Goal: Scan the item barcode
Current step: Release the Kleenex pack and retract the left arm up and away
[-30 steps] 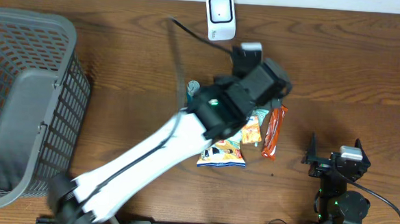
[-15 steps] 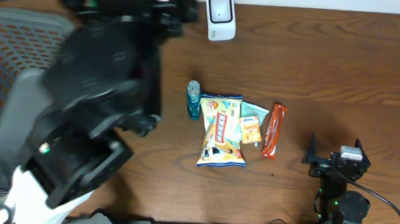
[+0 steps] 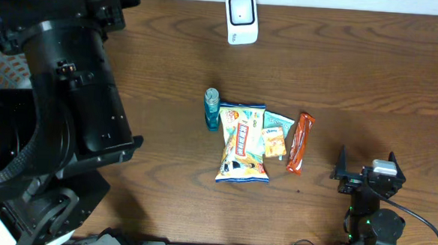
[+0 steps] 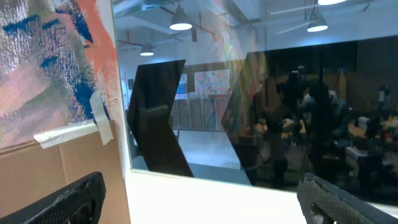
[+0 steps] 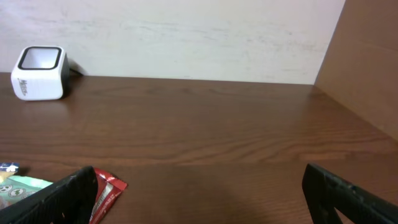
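Left pincer (image 4: 202, 208) lifted away from snacks (image 3: 244, 146).

A wooden table (image 3: 371, 85) meets a white wall (image 5: 186, 37) beside a brown panel (image 5: 373, 62).

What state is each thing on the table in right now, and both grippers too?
Scanner, standing, nothing held to it.
Snack bag, lying flat, untouched.
Small packet, lying flat against the snack bag.
Red bar, lying flat, untouched.
Blue bottle, untouched; upright or lying, cannot tell.
Left gripper, open, empty, lifted high.
Right gripper, open, empty, held low.
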Tool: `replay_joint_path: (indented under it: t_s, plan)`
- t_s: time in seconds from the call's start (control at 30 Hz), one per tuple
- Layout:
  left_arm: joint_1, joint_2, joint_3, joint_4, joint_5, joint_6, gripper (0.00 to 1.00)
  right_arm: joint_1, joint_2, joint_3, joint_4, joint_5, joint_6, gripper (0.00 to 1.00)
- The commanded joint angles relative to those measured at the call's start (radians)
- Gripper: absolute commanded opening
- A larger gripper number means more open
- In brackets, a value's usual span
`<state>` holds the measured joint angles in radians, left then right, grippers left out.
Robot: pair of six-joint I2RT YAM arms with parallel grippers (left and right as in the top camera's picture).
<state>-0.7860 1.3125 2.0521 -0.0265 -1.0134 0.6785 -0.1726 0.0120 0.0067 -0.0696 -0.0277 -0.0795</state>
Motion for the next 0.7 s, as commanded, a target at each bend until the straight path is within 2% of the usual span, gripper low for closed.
replay_joint_path:
  t_s: [0.0,0.2,0.4,0.67]
  plan:
    - [0.003,-0.036,-0.034,0.000,-0.021,0.043,0.98,-0.003,-0.005,-0.001,-0.003,-0.005,0.012,0.99]
    - [0.003,-0.163,-0.216,-0.013,-0.018,0.041,0.98,-0.003,-0.005,-0.001,-0.003,-0.005,0.012,0.99]
    - [0.027,-0.303,-0.378,-0.013,0.007,-0.074,0.98,-0.003,-0.005,-0.001,-0.003,-0.005,0.012,0.99]
    - [0.117,-0.422,-0.430,-0.064,0.027,-0.229,0.98,-0.003,-0.005,-0.001,-0.003,-0.005,0.012,0.99]
